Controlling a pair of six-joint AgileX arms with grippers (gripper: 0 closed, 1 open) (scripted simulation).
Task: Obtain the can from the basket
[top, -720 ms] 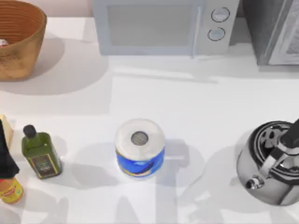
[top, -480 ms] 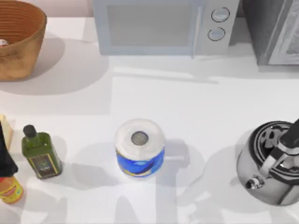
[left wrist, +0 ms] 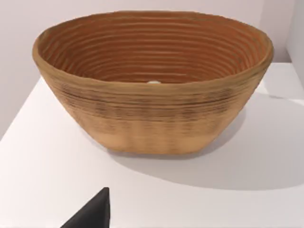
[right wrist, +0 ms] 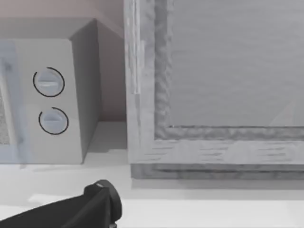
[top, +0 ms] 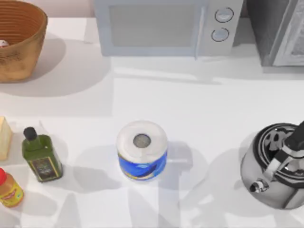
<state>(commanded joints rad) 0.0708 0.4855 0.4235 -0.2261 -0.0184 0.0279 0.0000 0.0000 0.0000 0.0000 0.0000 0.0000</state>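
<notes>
The woven wicker basket stands at the table's far left corner, and in the left wrist view the basket rises close ahead, upright. The can lies inside it as a small pale spot near the picture's middle. Over the near rim only a sliver of the can's pale top peeks out. A dark fingertip of my left gripper pokes into the left wrist view, short of the basket and clear of it.
A microwave and a grey cabinet line the back. A blue-wrapped roll stands mid-table, a green bottle, an orange bottle and a pale block at the left, a steel kettle at the right.
The dark left arm at the top view's left edge has drawn out of that picture, uncovering the orange bottle and the pale block. Nothing on the table has moved.
</notes>
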